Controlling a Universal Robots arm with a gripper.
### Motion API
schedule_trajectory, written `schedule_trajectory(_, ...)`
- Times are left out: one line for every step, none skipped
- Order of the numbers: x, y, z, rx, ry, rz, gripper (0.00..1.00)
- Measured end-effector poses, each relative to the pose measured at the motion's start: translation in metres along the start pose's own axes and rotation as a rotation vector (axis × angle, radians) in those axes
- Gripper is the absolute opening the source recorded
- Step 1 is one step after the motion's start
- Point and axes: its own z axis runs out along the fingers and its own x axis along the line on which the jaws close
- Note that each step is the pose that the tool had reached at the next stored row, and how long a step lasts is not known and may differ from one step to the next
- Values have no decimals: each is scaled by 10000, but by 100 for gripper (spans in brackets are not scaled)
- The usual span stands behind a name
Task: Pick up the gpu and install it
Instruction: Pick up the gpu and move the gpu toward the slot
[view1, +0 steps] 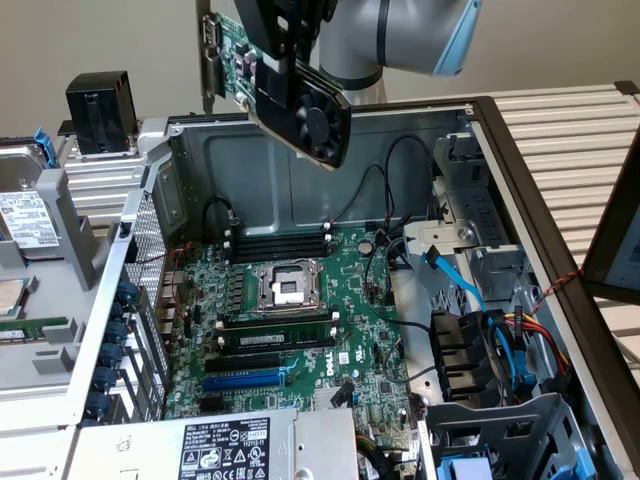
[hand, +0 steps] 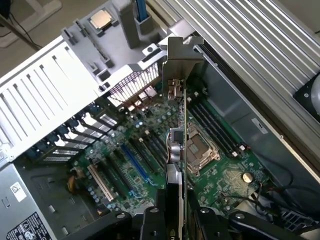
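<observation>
The gpu (view1: 300, 100) hangs tilted in the air above the open computer case, its black fan shroud facing the exterior view's right and its silver end bracket (view1: 210, 50) toward that view's left. My gripper (view1: 285, 30) is shut on the card's upper edge. In the wrist view the gpu (hand: 181, 135) appears edge-on, bracket (hand: 182, 55) farthest from the camera, with my gripper (hand: 177, 220) clamped on either side of it. Below lies the green motherboard (view1: 340, 330) with its blue expansion slot (view1: 245, 378) (hand: 135, 162), well apart from the card.
The CPU socket (view1: 285, 285) and memory sticks (view1: 280, 243) sit mid-board. A power supply (view1: 220, 445) is at the front, blue cables (view1: 455, 275) and drive bays at the exterior view's right, the case's rear slot wall (hand: 55, 145) and a hard drive (view1: 25, 215) at its left.
</observation>
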Motion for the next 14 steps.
schedule_trajectory(0, 0, 0, 34, -9, -159, 27)
schedule_trajectory(0, 0, 0, 70, -18, -307, 27)
schedule_trajectory(0, 0, 0, 112, -29, -464, 27)
schedule_trajectory(0, 0, 1, 156, -41, -619, 27)
schedule_trajectory(0, 0, 1, 198, -50, -776, 27)
schedule_trajectory(0, 0, 0, 233, -54, -928, 27)
schedule_trajectory(0, 0, 0, 265, -55, -1086, 27)
schedule_trajectory(0, 0, 1, 290, -50, -1268, 27)
schedule_trajectory(0, -1, 2, 308, -44, -1429, 27)
schedule_trajectory(0, -1, 4, 315, -38, -1602, 27)
schedule_trajectory(0, -1, 7, 319, -31, -1772, 27)
schedule_trajectory(0, -2, 9, 322, -24, -1948, 27)
schedule_trajectory(0, -2, 11, 330, -13, -2133, 27)
schedule_trajectory(0, -2, 14, 354, -6, -2299, 27)
